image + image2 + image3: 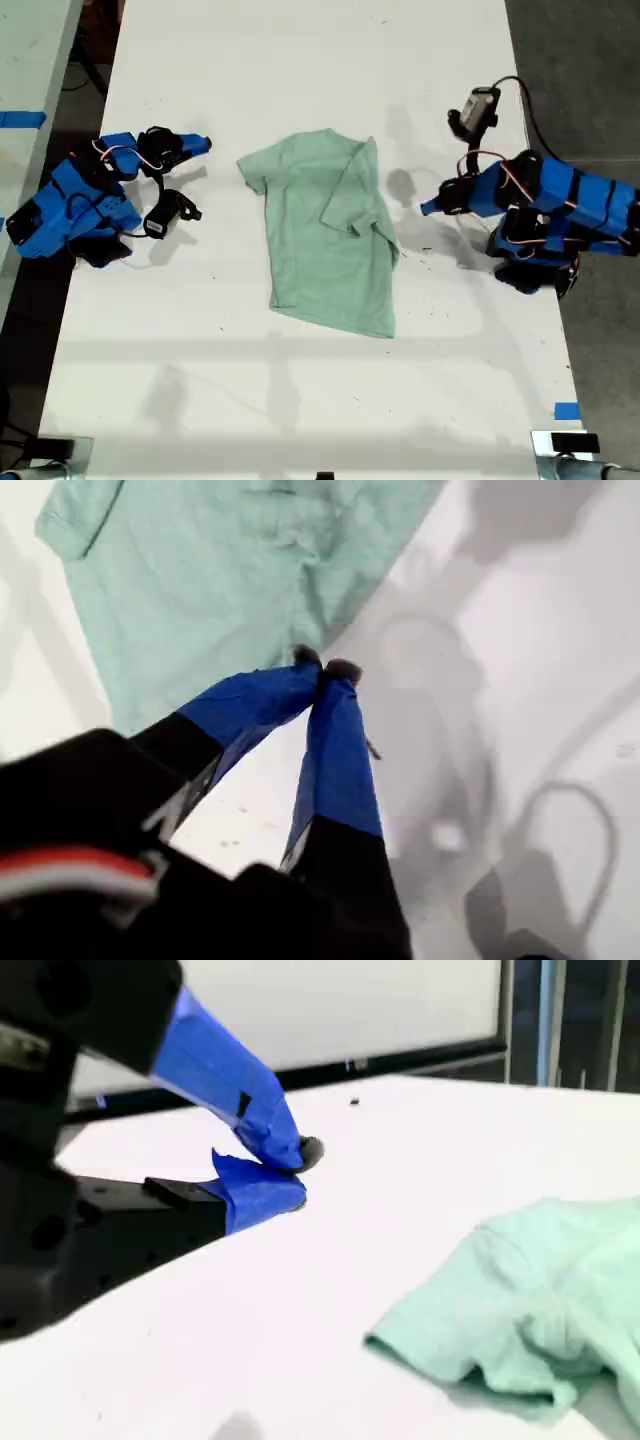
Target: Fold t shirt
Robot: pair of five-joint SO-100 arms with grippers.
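Observation:
The pale mint-green t shirt [320, 240] lies flat in the middle of the white table [300, 400], and the side toward the exterior view's right is folded in over its body. My first gripper [428, 208] is on the arm at the exterior view's right. It hovers just off that folded edge and is shut on nothing; its wrist view shows my first gripper [325, 670] at the border of the t shirt [230, 570]. My second gripper [203, 145], at the exterior view's left, is raised and shut. In its wrist view my second gripper [298, 1172] sits apart from a sleeve of the t shirt [520, 1320].
Blue tape [567, 411] marks the table near the exterior view's lower right corner. Dark floor [580, 60] runs along the exterior view's right. A second pale surface with blue tape [20, 120] stands at its left. A black cable [525, 100] loops behind the first arm.

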